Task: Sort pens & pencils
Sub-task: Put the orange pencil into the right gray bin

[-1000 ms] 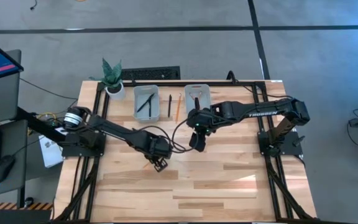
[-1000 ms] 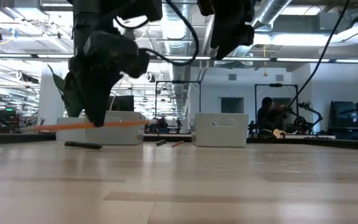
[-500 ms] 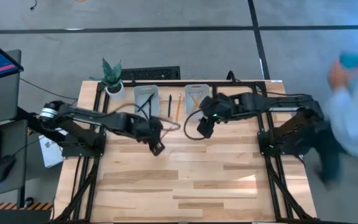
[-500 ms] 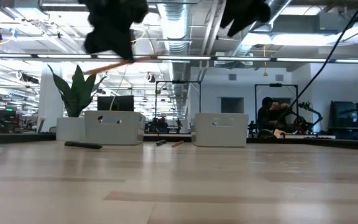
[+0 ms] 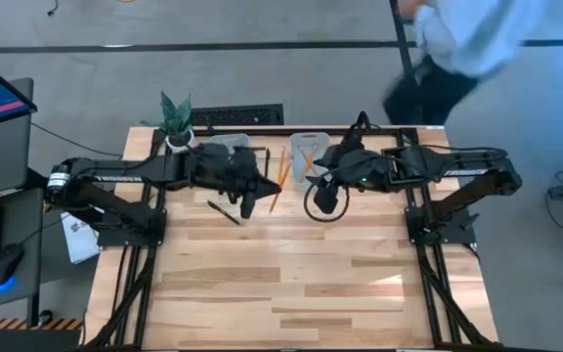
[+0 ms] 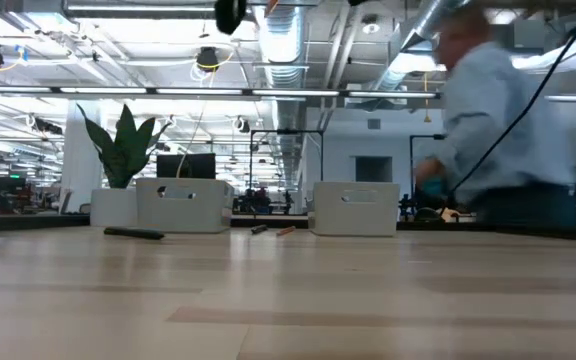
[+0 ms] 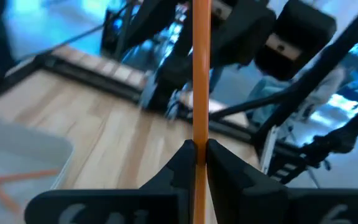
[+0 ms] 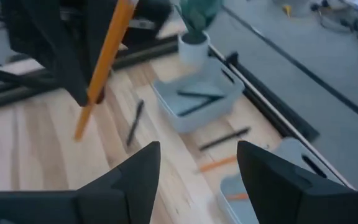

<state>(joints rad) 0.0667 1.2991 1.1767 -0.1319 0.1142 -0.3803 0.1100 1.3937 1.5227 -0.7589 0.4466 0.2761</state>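
With pens in one bin (image 5: 229,156) and pencils in the other bin (image 5: 308,150), our left gripper (image 7: 197,152) pinches a pencil (image 7: 200,74), our right gripper (image 8: 194,158) gapes empty, and strays remain.

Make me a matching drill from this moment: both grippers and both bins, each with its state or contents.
Things:
1. left gripper
2. right gripper
3. bin by plant
4. other bin

States:
a. holds orange pencils
b. open, empty
c. holds black pens
d. shut on a pencil

Pairs: 1-d, 2-b, 3-c, 4-a
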